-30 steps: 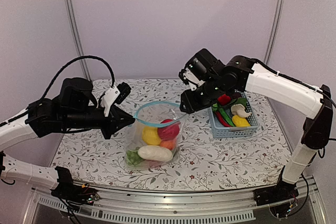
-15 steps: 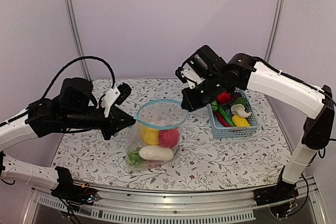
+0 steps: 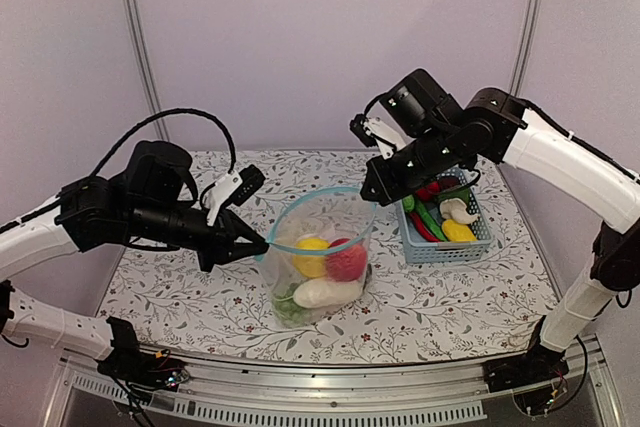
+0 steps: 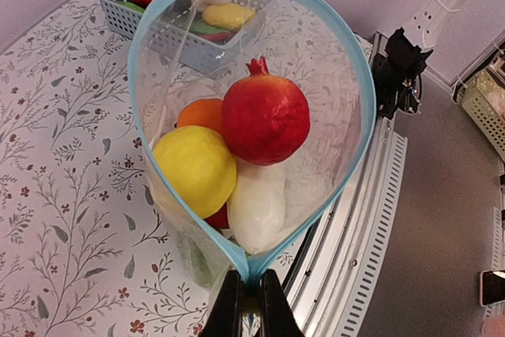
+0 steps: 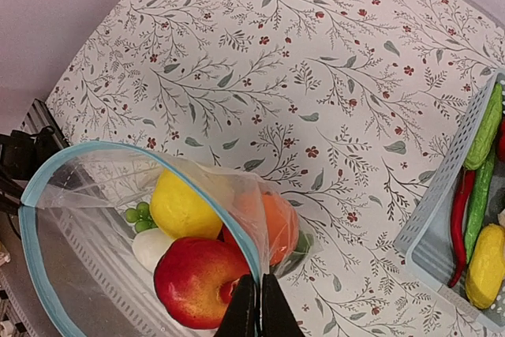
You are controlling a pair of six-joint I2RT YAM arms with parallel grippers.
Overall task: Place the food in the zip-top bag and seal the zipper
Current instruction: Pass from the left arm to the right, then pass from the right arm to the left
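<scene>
step in hand: loading looks finished, sealing not yet begun. zip-top bag (image 3: 320, 262) stands mid-tabletop between the two arms, its bottom apparently resting on the cloth. inside it: lemon (image 4: 195, 170), red fruit (image 4: 264, 118), white radish (image 4: 256, 203), an orange (image 4: 199, 114) behind them, and a green bunch (image 5: 140, 215) low down.

left claw (image 4: 251, 305) is pinched tight on the near-left end of the zipper (image 4: 368, 116). right claw (image 5: 256, 305) is pinched tight on the opposite end. the blue strip forms a wide open loop between them, so the mouth gapes.

next move, as judged: draw the two ends apart so the loop flattens and both lips lie together, then press along the strip from one end. risk: the fruit sits high, and the red one could block the lips.

the blue mesh basket (image 3: 445, 247) to the right holds more toy produce. unclear if it belongs in the bag.

surface: tabletop (image 3: 180, 297) covered in a pale floral print, with a metal rail along the near edge. room: plain lilac wall panels with metal uprights.
</scene>
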